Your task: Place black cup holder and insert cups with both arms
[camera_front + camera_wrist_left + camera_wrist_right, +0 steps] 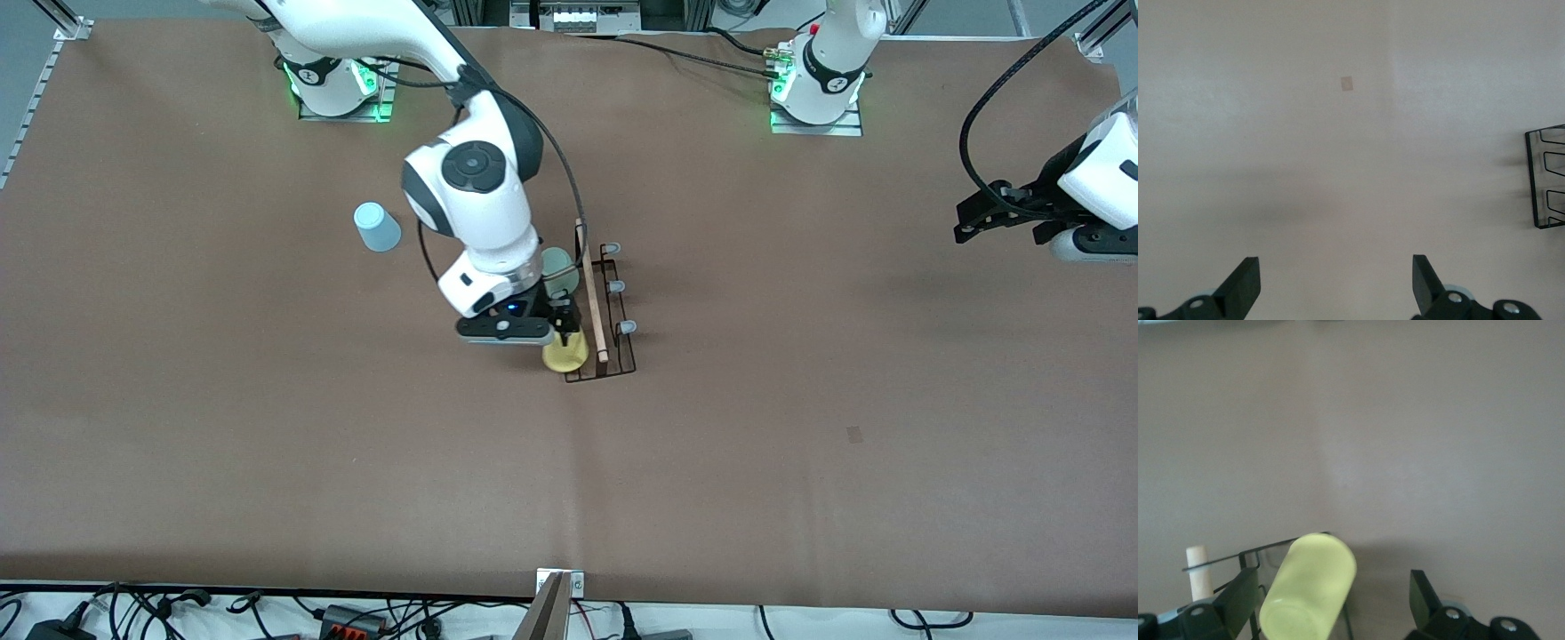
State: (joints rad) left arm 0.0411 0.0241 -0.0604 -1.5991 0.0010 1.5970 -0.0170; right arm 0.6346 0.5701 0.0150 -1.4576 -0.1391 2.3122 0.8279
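The black cup holder (pixel 613 311) stands mid-table with its wooden rod handle (pixel 591 298) on top. The yellow cup (pixel 565 354) sits tilted on the peg at its end nearest the front camera. The pale green cup (pixel 557 265) sits on a farther peg, partly hidden by the right arm. The light blue cup (pixel 378 227) stands upside down on the table toward the right arm's end. My right gripper (pixel 562 327) is open just above the yellow cup (pixel 1310 590), which lies between its spread fingers (pixel 1238 600). My left gripper (pixel 978 218) is open and empty (pixel 1335 283), waiting over bare table at the left arm's end.
Three pale capped pegs (pixel 620 286) on the holder's side toward the left arm are bare. The holder's edge (pixel 1545 180) shows in the left wrist view. A small square mark (pixel 854 434) is on the brown table cover. Cables lie along the table's front edge.
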